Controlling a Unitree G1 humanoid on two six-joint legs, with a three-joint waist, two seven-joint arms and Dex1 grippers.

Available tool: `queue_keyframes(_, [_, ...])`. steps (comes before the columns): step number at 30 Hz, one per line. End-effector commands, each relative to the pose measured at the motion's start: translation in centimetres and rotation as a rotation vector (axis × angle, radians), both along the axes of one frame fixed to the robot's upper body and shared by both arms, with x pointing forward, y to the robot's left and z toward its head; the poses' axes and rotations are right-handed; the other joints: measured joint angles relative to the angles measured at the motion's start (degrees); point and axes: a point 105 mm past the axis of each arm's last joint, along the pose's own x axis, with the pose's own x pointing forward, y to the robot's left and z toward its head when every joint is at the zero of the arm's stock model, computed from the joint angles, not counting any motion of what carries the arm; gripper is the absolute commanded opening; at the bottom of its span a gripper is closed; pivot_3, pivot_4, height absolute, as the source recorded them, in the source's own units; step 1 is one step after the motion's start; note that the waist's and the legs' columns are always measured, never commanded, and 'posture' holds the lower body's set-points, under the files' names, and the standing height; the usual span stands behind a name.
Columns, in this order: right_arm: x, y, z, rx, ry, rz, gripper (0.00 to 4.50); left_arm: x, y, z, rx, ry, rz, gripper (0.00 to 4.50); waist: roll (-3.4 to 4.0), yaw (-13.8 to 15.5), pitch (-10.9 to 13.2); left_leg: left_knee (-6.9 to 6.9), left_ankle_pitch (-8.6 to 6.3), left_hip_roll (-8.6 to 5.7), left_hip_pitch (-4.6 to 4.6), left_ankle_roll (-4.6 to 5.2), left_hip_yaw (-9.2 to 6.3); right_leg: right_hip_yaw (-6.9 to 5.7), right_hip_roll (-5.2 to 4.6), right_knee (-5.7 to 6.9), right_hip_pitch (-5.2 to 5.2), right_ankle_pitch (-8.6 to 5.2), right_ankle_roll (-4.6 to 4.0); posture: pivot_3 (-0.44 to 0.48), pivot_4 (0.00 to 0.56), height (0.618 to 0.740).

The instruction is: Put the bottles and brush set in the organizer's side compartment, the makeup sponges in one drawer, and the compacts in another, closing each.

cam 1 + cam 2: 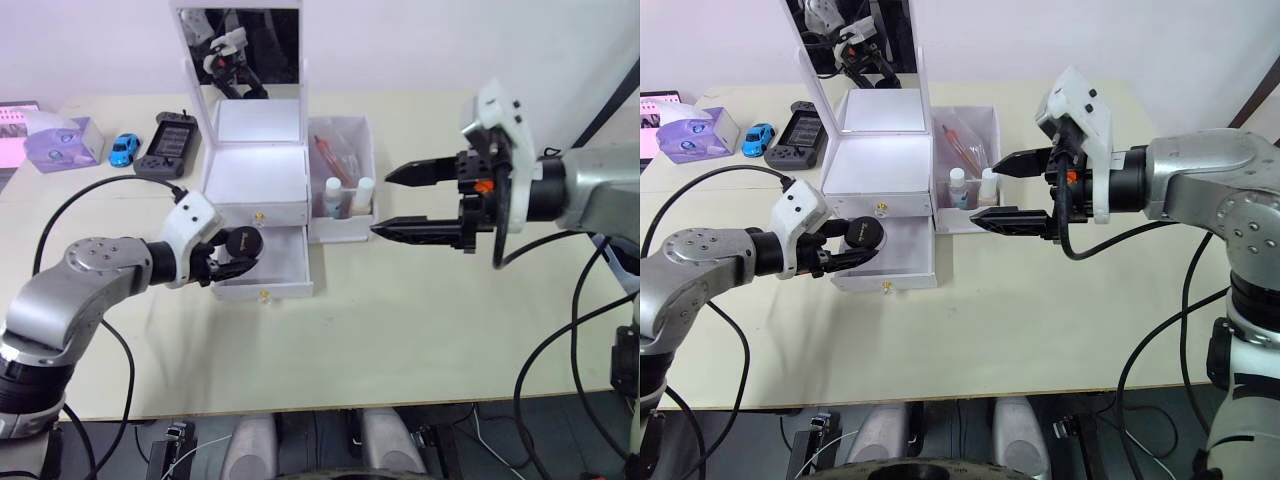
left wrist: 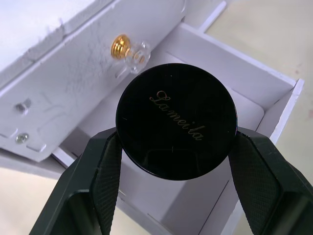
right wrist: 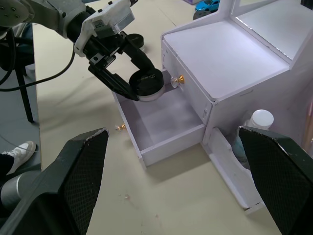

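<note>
- Landmark: organizer (image 1: 256, 178) on tabletop (image 1: 400, 330), mirror lid upright, all positions given rel. to it.
- Left gripper (image 1: 236, 256) pinching one compact (image 1: 245, 242) by its rim, both fingers pressed to opposite edges (left wrist view: black disc face w/ gold script, fingers (image 2: 93, 181) flanking it).
- Compact held tilted, just above the open lower drawer (image 1: 268, 262), at the drawer's left side, in front of the upper drawer's face.
- Lower drawer pulled out toward the robot; what I can see of the inside is bare white. Its gold knob (image 1: 264, 294) on the front panel.
- Upper drawer (image 1: 256, 212) pushed in; gold knob (image 2: 121, 46) just behind the held compact in left wrist view.
- Side compartment (image 1: 342, 180) on organizer's right: two bottles (image 1: 332, 196) standing upright at its near end, white caps up, side by side (clear/teal one nearer the drawers, beige one (image 1: 362, 195) beside it). Brush set (image 1: 330, 158) lies behind them in the same bin, pink handles visible through the bag.
- Right gripper (image 1: 402, 203) hanging in air just right of side compartment, fingers spread wide apart, nothing between them, tips pointing toward the bin.
- Far left of organizer on tabletop: game controller (image 1: 170, 144), small blue toy car (image 1: 124, 149), purple tissue box (image 1: 62, 145); well apart from the drawers.
</note>
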Motion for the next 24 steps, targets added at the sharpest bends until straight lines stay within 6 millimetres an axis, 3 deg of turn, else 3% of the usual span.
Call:
queue_keyframes(1, [-0.4, -0.2, 0.8, -0.003, -0.055, -0.007, 4.50, 0.1, 0.3, 0.2, 0.024, 0.004, 0.006, 2.65, 0.00, 0.0, 0.0, 0.01, 0.00, 0.00, 0.00, 0.00, 0.00, 0.00, 0.00, 0.00, 0.00, 0.00, 0.00, 0.000, 0.150, 0.740])
queue_keyframes(15, [0.1, -0.3, 0.9, -0.001, -0.073, -0.033, 4.50, 0.2, 0.7, -1.3, 0.052, 0.026, 0.023, 2.65, -0.01, 0.0, 0.0, 0.02, 0.00, 0.00, 0.03, 0.00, 0.00, 0.01, 0.00, 0.02, 0.02, 0.00, 0.00, 0.000, 0.150, 0.740])
queue_keyframes(19, [0.2, -0.4, 0.8, -0.003, -0.074, -0.037, 4.50, 0.3, 0.5, -1.1, 0.044, 0.016, 0.018, 4.46, 0.00, 0.0, 0.0, 0.01, 0.00, 0.00, 0.04, 0.00, 0.00, 0.01, 0.00, 0.02, 0.02, 0.00, 0.00, 0.000, 0.150, 0.740])
queue_keyframes(24, [0.3, -0.4, 0.8, -0.004, -0.074, -0.038, 4.50, 0.4, 0.1, -0.6, 0.024, -0.001, 0.009, 4.46, 0.00, 0.0, 0.0, 0.02, 0.00, 0.00, 0.04, 0.00, 0.00, 0.01, 0.00, 0.01, 0.03, 0.00, 0.00, 0.000, 0.150, 0.740])
